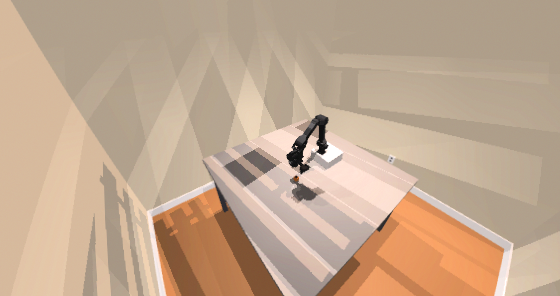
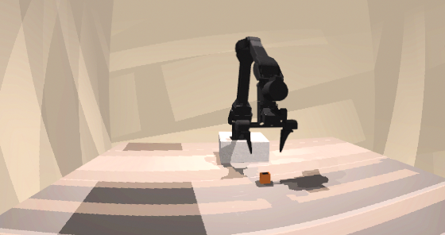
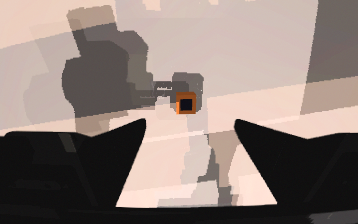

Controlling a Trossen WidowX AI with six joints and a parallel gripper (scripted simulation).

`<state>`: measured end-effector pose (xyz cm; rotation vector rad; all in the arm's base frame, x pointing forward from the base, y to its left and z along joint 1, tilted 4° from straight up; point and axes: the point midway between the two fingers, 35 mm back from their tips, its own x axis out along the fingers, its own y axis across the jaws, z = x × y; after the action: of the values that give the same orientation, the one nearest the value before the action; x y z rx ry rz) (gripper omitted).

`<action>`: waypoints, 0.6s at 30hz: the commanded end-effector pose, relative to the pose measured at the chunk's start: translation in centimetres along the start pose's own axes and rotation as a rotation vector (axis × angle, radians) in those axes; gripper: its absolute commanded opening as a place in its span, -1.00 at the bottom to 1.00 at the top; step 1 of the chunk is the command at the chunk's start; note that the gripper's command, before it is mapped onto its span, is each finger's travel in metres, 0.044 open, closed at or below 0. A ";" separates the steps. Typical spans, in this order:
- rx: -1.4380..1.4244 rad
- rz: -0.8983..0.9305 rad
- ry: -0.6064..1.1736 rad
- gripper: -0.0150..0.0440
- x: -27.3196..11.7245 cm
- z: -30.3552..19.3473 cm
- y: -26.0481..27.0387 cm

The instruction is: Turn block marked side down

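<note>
Orange block (image 1: 296,179) (image 2: 265,178) (image 3: 193,103) is not turned yet: dark mark faces up; gripper (image 1: 300,169) (image 2: 265,152) (image 3: 190,123) stands apart, holding nothing.

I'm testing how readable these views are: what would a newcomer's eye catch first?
The black arm, bent over the table on its white base block, its open hand pointing down. Next, the small orange block on the table, its dark-marked side up.

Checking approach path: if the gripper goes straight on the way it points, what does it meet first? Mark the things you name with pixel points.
Probably the table top (image 1: 350,180) (image 2: 151,171) (image 3: 261,60). The gripper (image 1: 298,168) (image 2: 265,152) (image 3: 190,123) points down; the orange block (image 1: 296,179) (image 2: 265,179) (image 3: 180,103) looks slightly off its line, though depth is unclear.
</note>
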<state>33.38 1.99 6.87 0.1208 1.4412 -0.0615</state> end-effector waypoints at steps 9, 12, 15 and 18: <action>-0.029 0.013 0.041 1.00 3.6 -0.2 -0.2; -0.029 0.013 0.041 1.00 3.6 -0.2 -0.2; -0.029 0.013 0.041 1.00 4.1 -0.2 -0.2; -0.029 0.013 0.041 1.00 5.1 -0.2 -0.1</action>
<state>33.87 1.91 2.97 0.1093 1.4730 -0.0331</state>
